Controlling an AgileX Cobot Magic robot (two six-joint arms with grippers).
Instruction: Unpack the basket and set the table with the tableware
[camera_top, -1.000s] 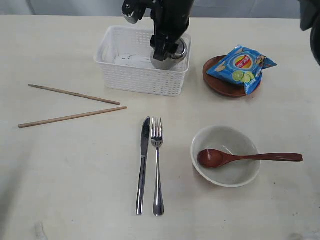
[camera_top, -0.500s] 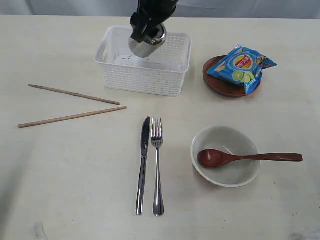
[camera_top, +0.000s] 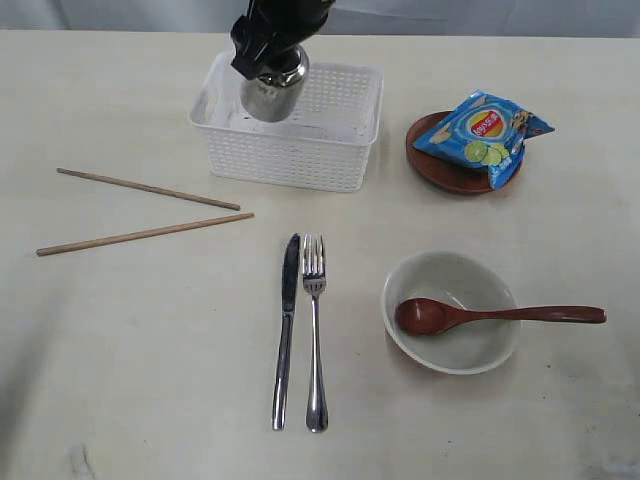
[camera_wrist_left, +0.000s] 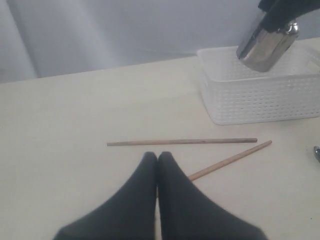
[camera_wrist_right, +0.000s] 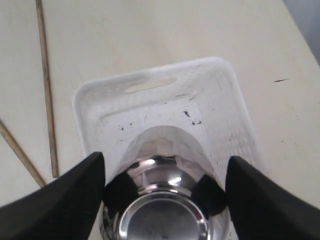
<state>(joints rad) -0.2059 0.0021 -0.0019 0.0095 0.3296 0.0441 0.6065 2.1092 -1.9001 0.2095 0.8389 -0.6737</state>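
1. My right jaws are clamped wide across the steel cup (camera_top: 272, 92), which hangs above the left end of the basket (camera_top: 300, 165).
2. My left jaws are pressed together, idle by the chopsticks (camera_wrist_left: 182, 142).
3. The plan, I reckon: hold the cup upright, lower it back into the left end of the basket, release only once it's seated.
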